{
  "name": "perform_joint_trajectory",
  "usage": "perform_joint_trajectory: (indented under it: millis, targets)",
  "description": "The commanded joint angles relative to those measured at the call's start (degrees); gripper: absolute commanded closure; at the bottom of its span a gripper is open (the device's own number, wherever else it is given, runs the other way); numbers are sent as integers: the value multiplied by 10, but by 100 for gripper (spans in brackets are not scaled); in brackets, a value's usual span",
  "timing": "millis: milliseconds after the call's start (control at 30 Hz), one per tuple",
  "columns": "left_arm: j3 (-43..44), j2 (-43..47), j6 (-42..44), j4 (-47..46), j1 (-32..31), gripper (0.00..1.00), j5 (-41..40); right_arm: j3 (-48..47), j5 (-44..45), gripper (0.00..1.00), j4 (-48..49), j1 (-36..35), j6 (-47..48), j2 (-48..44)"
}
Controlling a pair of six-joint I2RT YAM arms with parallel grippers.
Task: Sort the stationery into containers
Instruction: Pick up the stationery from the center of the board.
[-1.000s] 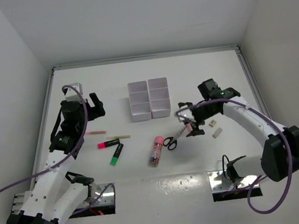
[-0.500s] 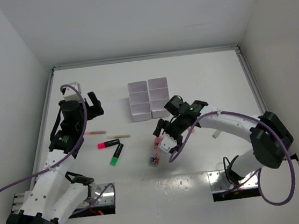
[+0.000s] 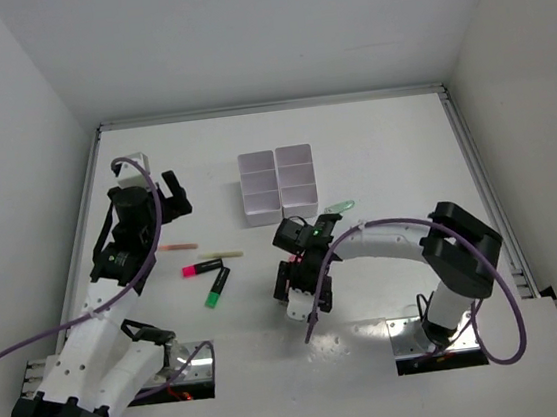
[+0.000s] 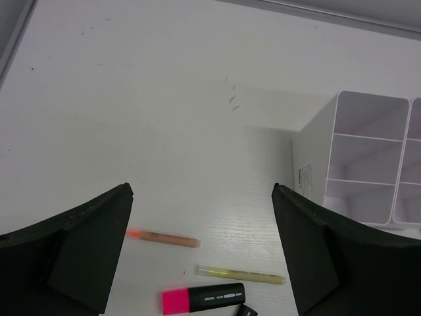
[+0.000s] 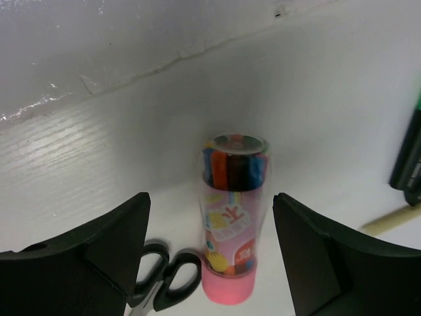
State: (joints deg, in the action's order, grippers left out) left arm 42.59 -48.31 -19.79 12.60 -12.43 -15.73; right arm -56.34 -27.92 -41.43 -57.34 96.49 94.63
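White surface (image 3: 372, 147), mid near edge: right hand (image 3: 298, 289) has swung in from the right, jaws apart, lined up on pink tube (image 5: 229, 224). Tube pick likely next. Left hand (image 4: 202, 191) also apart, unmoved.

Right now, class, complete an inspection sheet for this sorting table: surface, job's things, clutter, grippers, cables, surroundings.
Surface: white table, faint scuffs.
Job's things: two white boxes, nothing seen inside; pink highlighter, green highlighter, pink stick, yellow stick, green clip, pink tube, scissors, all loose on the table.
Clutter: none in view.
Grippers: left gripper open, holding nothing; right gripper open, one finger either side of the tube.
Cables: two purple cables, hanging in loose loops.
Surroundings: plain white walls on three sides.
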Motion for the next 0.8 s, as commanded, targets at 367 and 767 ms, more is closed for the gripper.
perform_joint_trajectory:
  millis: [367, 767]
  targets:
    - [25, 18, 2, -9, -2, 7, 7, -38, 88, 37, 50, -44, -44, 81]
    - [25, 18, 2, -9, -2, 7, 12, -37, 97, 84, 90, -59, -94, 61]
